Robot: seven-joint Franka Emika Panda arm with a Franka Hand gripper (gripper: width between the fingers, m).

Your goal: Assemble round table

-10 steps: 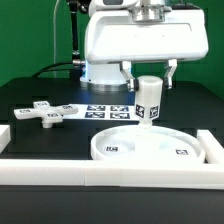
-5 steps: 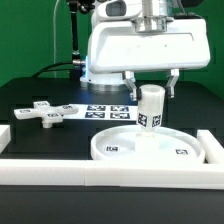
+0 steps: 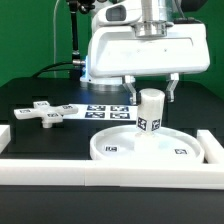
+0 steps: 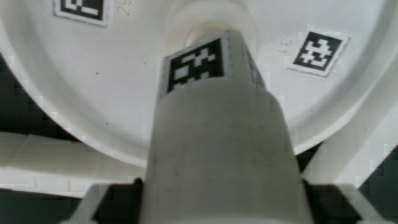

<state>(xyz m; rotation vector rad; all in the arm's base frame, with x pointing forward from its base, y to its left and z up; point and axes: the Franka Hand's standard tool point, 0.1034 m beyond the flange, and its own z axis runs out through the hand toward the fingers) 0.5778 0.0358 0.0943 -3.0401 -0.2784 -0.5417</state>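
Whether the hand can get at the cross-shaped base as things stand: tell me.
Probably not yet: the hand is full, holding the leg over the round disc. The cross-shaped base itself lies uncovered, nothing on or over it.

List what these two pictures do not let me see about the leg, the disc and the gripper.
1. Lower end of the leg: in the wrist view the leg's own body covers it, so I cannot tell whether it touches the disc.
2. Centre of the disc: partly behind the leg in the wrist view.
3. Fingertips of the gripper: cut off by the wrist view's edge.
4. The cross-shaped base: outside the wrist view.
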